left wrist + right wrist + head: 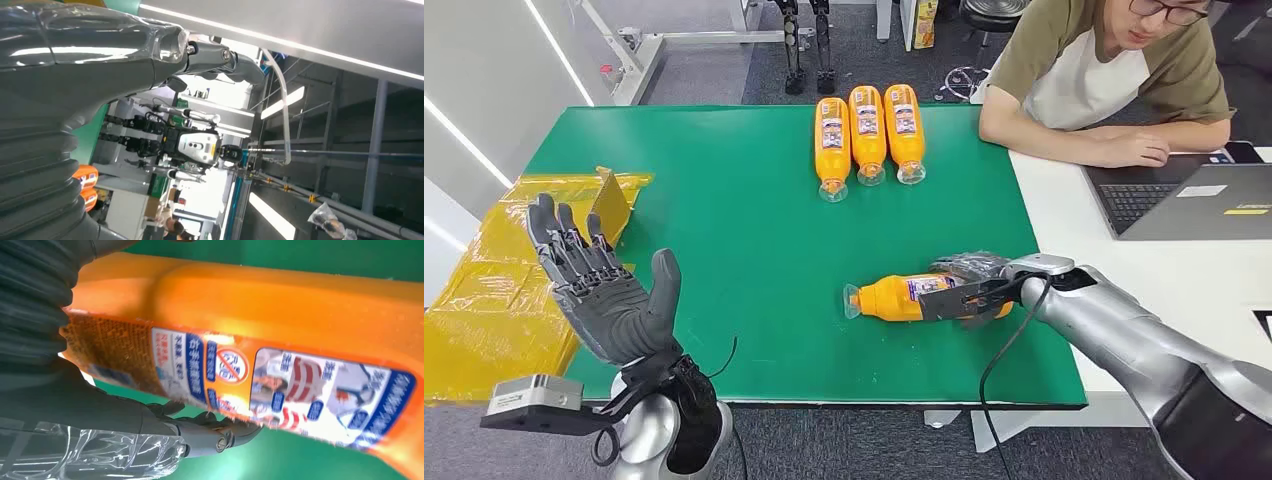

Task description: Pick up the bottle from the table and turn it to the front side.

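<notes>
I have the right hand (969, 285) wrapped around the bottle (894, 298), which lies on its side on the table (724, 250) near the right edge, toward the front right corner, cap pointing left. In the right wrist view the fingers (210, 432) curl under the label (280, 390), thumb on the other side, so I judge the grip closed on the body, not the neck. The left hand (599, 290) is raised over the front left corner, fingers spread wide, holding nothing. The bottle looks full, so I expect some weight, and the glossy plastic and label film will be slippery; the wall should be stiff enough not to buckle. Mid-body, near its balance, seems the best hold for rolling it label-up. Three more bottles (868, 135) lie side by side at the far edge
</notes>
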